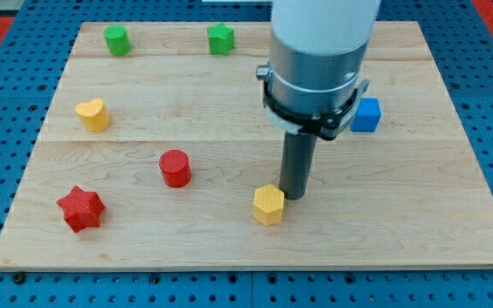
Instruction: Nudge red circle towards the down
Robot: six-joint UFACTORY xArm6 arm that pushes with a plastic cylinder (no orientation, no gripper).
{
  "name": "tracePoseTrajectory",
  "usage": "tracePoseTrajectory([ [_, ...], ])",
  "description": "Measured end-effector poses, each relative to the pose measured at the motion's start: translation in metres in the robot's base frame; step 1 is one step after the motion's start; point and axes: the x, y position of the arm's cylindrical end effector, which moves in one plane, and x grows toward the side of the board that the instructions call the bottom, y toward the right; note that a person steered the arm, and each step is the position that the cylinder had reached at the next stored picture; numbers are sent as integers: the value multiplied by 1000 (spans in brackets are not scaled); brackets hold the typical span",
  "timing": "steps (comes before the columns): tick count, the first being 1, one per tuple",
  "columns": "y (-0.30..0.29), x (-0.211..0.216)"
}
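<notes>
The red circle [175,168] stands on the wooden board [435,214], left of centre. My tip [295,197] is down on the board well to the right of the red circle and slightly lower in the view. The tip sits right beside the upper right edge of the yellow hexagon [269,204], touching or nearly touching it. The arm's white and grey body [319,60] rises above the rod and hides part of the board behind it.
A red star [80,208] lies at the lower left. A yellow heart [93,114] is at the left. A green cylinder-like block [116,39] and a green star [221,38] are near the top edge. A blue cube [366,115] sits right of the arm.
</notes>
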Motion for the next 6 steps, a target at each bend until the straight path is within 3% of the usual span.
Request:
tracePoseTrajectory([
  [1,-4,10],
  [2,-63,10],
  [3,-60,-21],
  [4,-54,-81],
  [5,-145,-104],
  [6,-190,-83],
])
